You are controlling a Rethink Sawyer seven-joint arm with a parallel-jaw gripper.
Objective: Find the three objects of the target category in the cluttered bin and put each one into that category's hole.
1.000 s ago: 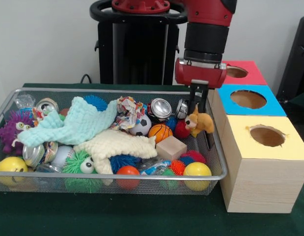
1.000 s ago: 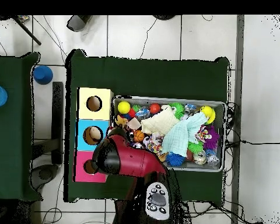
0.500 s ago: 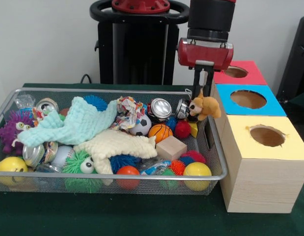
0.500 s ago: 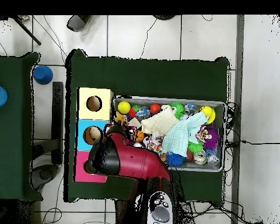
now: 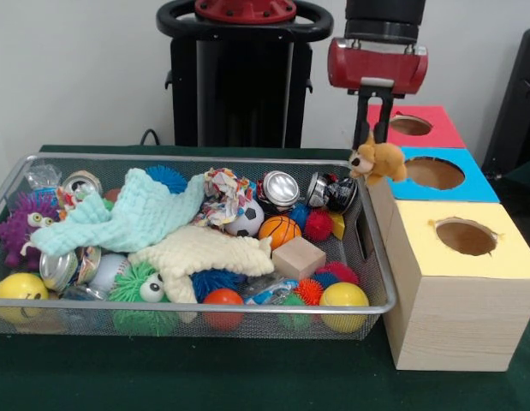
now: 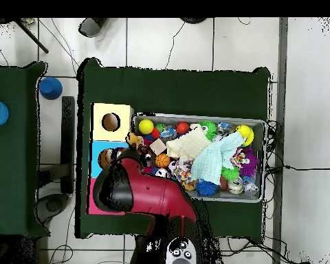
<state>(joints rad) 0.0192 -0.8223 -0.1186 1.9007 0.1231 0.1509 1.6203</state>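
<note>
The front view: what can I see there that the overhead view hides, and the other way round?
Front only: the fingers shut on a small plush toy, lifted beside the blue box.
Overhead only: the floor, a second table and a blue cup; the arm hides the red box.
Both: the full bin and the yellow box.

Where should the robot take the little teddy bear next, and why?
Probably a bit further sideways over a box's hole, then let go. The gripper holds the teddy bear lifted clear of the wire bin, hanging at the blue box's edge, not yet over its hole.
</note>
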